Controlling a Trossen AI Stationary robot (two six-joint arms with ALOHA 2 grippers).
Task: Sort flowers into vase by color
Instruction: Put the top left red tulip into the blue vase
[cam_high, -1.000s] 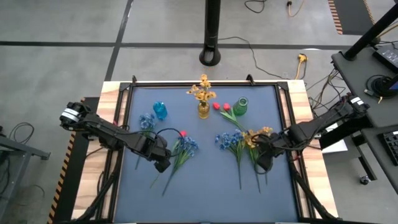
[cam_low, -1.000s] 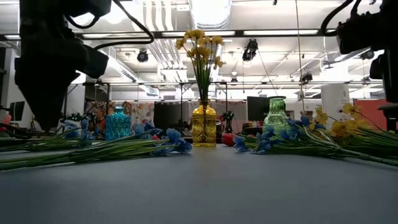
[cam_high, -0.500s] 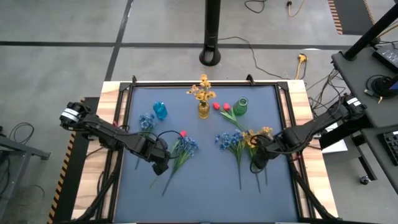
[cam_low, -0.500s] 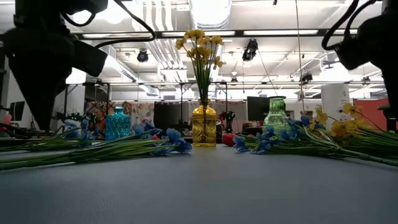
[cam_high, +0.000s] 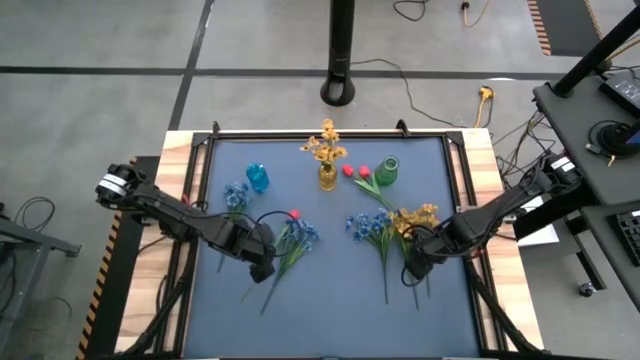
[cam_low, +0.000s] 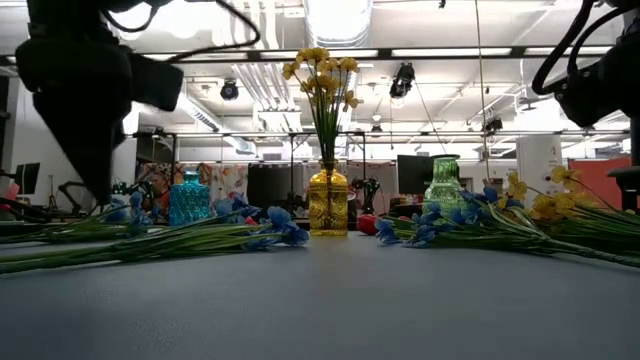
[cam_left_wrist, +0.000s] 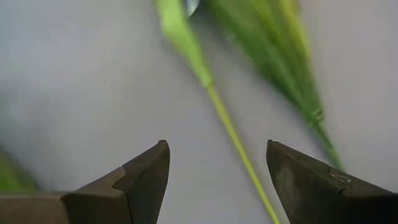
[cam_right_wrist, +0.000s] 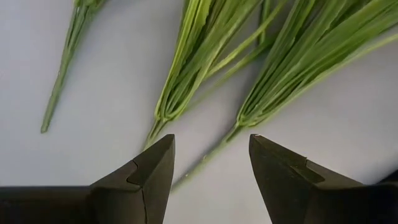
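Observation:
My left gripper (cam_high: 262, 268) hovers open over the stems of a blue flower bunch (cam_high: 297, 234) lying flat on the mat. In the left wrist view one thin green stem (cam_left_wrist: 236, 140) runs between its fingers, untouched. Farther right, my right gripper (cam_high: 412, 265) is open above the stem ends (cam_right_wrist: 205, 158) of the blue (cam_high: 368, 226) and yellow flowers (cam_high: 415, 217). The yellow vase (cam_high: 327, 178) holds yellow flowers (cam_high: 325, 143). A blue vase (cam_high: 258, 178) and a green vase (cam_high: 387, 171) stand beside it. Red buds (cam_high: 355, 172) lie near the green vase.
Another blue sprig (cam_high: 237, 195) and a red bud (cam_high: 294, 214) lie left of centre. The nearest strip of the blue-grey mat (cam_high: 330, 320) is bare. A black frame (cam_high: 465, 200) borders the mat. In the low view both arms (cam_low: 85, 100) come in from above.
My right gripper has sunk toward the stem ends, shifted a little toward the table's near edge, and rolled about its wrist. My left gripper has shifted a little to the right and rolled slightly. No flower has moved.

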